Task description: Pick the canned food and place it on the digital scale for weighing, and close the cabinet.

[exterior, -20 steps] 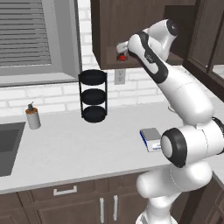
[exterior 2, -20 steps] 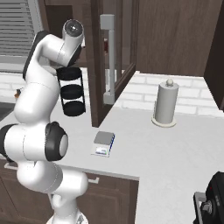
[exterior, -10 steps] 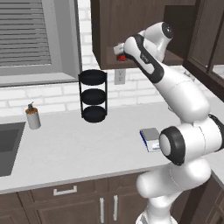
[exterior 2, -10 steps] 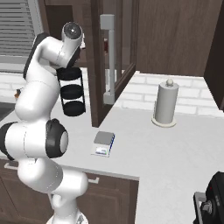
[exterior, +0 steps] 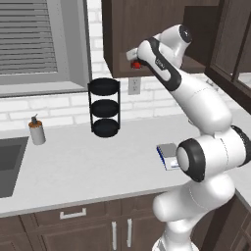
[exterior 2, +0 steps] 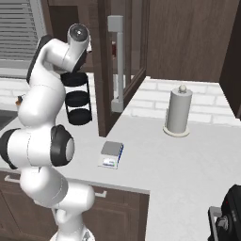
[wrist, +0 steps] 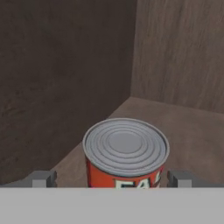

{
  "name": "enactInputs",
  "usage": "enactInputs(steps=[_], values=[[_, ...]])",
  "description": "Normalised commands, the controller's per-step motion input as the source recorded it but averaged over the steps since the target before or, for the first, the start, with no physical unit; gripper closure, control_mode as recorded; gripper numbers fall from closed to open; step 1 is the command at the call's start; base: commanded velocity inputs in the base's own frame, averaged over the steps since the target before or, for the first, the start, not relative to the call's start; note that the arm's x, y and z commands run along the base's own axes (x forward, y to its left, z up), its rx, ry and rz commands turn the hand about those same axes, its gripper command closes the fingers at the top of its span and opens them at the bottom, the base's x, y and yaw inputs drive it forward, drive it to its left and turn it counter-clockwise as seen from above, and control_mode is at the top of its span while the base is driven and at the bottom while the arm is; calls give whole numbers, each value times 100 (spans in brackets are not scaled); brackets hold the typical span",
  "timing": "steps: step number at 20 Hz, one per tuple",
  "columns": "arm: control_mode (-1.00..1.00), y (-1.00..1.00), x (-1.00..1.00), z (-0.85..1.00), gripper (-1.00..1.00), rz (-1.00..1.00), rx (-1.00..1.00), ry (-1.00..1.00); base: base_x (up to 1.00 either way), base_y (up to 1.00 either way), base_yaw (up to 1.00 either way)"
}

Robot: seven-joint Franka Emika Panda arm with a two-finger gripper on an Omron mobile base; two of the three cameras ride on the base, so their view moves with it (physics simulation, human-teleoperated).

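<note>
Soap bottle stands far left on the white counter, next to the sink. A black rack with 3 round shelves stands further right by the brick wall. Above it hangs the cabinet, dark brown. The gripper reaches in at the cabinet's lower edge, and a bit of red shows at its tip. That red is the canned food.

In the hand view the can stands upright on the brown cabinet floor, near the back corner. Its silver top faces the camera and its red side has pale letters. The 2 fingers sit apart, 1 on each side of the can. I cannot tell if they touch it.

Right of the rack, the digital scale lies flat on the counter, just beside the robot's body. Its grey plate has nothing on it.

In the right base view the cabinet door stands wide open. Its long silver handle runs up and down. A paper towel roll stands upright further right on the counter, well apart from the scale.
</note>
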Motion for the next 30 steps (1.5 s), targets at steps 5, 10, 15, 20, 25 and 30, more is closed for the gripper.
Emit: enactInputs(steps=[5,10,15,20,25,30], values=[[-100,0,22,0,-100,0,0,0,0,0,0],[-100,0,18,0,-100,0,0,0,0,0,0],[-100,0,15,-7,-100,0,0,0,0,0,0],[-100,13,1,-20,100,0,-1,0,0,0,0],[-100,9,-1,-19,100,0,0,0,0,0,0],[-100,0,-19,-13,100,0,0,-1,0,0,0]])
